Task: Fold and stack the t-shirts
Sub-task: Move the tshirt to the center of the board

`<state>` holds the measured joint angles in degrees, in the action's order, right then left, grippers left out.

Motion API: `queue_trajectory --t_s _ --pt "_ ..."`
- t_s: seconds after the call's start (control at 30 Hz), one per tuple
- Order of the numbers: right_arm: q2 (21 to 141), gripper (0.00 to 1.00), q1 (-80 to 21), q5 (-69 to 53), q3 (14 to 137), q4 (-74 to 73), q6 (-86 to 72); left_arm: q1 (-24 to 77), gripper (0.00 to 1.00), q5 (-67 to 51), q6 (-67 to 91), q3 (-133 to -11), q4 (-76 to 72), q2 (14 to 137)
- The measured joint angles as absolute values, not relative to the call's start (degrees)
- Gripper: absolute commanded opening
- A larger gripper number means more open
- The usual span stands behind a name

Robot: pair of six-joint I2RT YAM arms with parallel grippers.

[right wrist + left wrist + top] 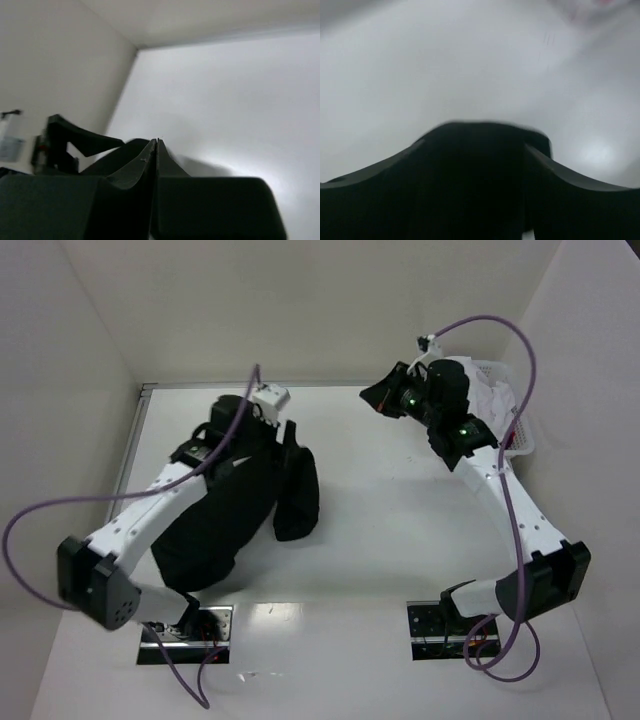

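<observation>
Here we see the black t-shirt (pixel 220 525) lying left of centre, its long axis running from near-left to far-right, right under the left gripper (pixel 472 150), whose jaws stand spread. The right gripper (pixel 156 145), pressed together and empty, hovers well apart beside the basket (pixel 527 440).

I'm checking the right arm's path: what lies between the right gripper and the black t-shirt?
Nothing. The top view shows only bare white table between the right gripper and the black t-shirt.
</observation>
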<state>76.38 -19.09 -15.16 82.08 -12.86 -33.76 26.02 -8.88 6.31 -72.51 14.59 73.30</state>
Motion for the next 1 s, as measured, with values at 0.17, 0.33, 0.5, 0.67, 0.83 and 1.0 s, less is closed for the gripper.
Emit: queue_trajectory --t_s 0.17,0.33,0.5,0.67,0.83,1.0 --pt "80.4 0.26 -19.07 -13.91 75.29 -14.46 -33.1 26.68 0.99 -11.33 9.19 -67.53 21.08 84.75" --pt "80.27 0.57 -19.07 -13.02 74.83 -13.93 -32.03 26.17 0.99 -11.94 12.03 -67.26 21.17 80.9" --pt "80.05 0.96 -19.07 -12.93 73.41 -12.84 -30.83 22.96 0.99 -7.33 17.58 -66.3 21.58 71.96" --pt "80.4 1.0 -19.09 -13.61 69.49 -12.71 -30.35 14.72 0.99 -3.16 26.22 -57.49 21.87 65.65" --pt "82.61 1.0 -20.08 -13.82 68.75 -12.64 -30.37 2.9 0.99 -4.49 32.62 -48.14 24.03 64.25" --pt "84.31 1.0 -22.57 -13.72 68.69 -11.77 -30.41 -2.46 0.99 -7.4 39.4 -42.54 21.45 63.05"
